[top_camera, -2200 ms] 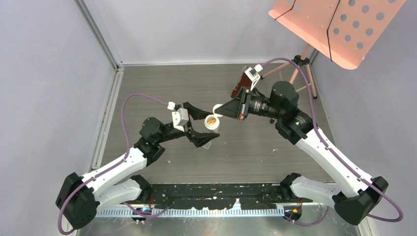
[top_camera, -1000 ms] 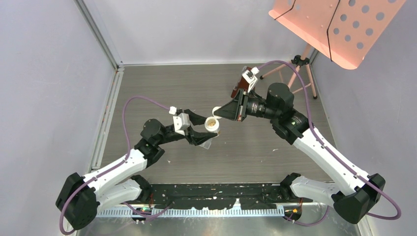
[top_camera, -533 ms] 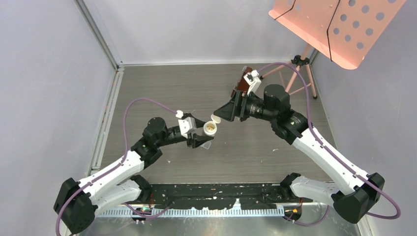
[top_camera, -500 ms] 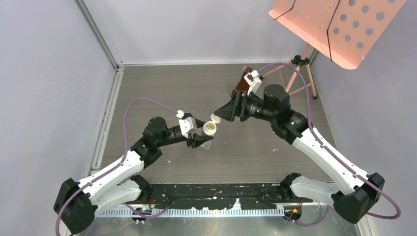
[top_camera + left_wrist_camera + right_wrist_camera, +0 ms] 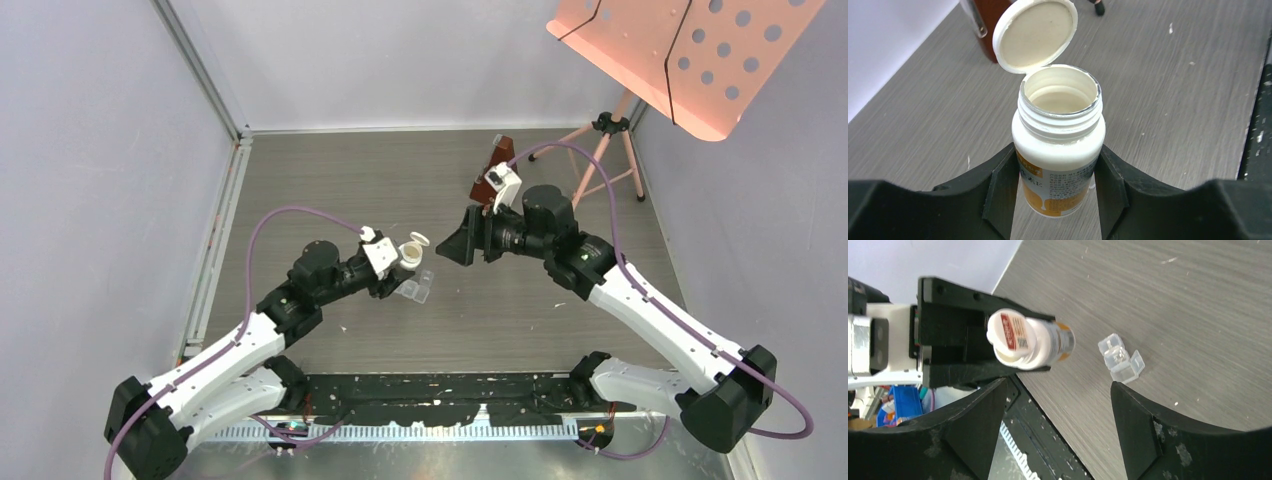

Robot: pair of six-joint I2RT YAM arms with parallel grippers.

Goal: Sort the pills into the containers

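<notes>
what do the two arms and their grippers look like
The left arm and right arm have white link shells with black joints and black bases. A purple cable loops along each to a small white camera block at the wrist. The left gripper and right gripper have matte black, wedge-shaped fingers.

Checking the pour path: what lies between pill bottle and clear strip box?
Only bare table separates the pill bottle and strip box, per the right wrist view.
</notes>
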